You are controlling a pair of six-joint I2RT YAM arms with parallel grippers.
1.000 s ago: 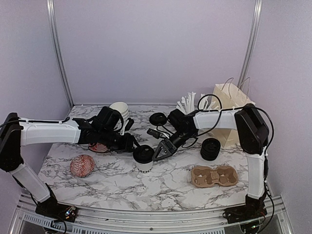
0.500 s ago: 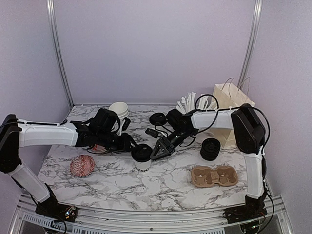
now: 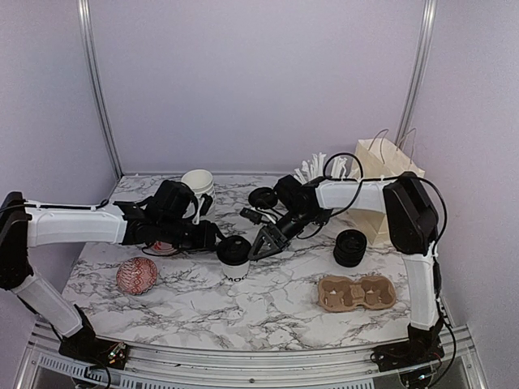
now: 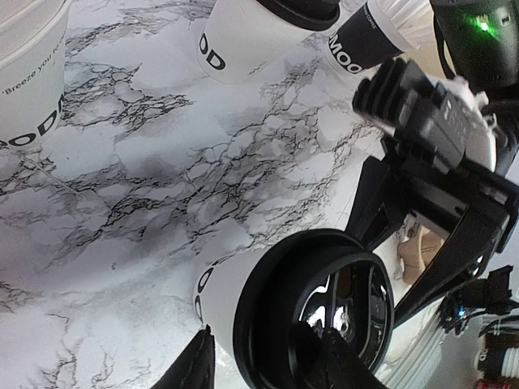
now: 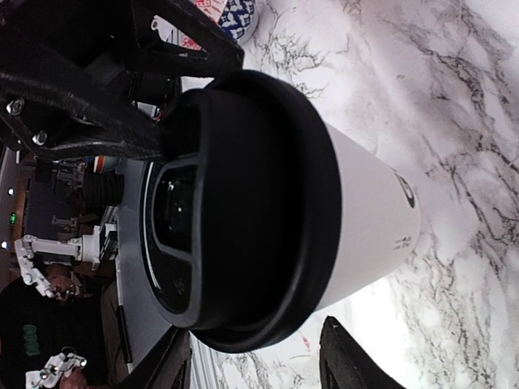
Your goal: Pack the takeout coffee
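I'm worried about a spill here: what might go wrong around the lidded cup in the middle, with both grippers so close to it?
1. The left gripper and right gripper flank the lidded cup tightly; they might collide or tip it.
2. A grasp landing on the black lid instead of the paper wall may pop it off.
3. The cup carrier lies well to the right, so a weak grip could slip during the carry.

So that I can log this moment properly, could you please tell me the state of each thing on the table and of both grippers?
Middle coffee cup: upright, lidded.
Back coffee cup: upright, lidded.
Stacked cups: upright, lidless.
Paper bag: upright, open.
Cup carrier: empty.
Left gripper: at the middle coffee cup, grip unclear.
Right gripper: open, at the middle coffee cup.
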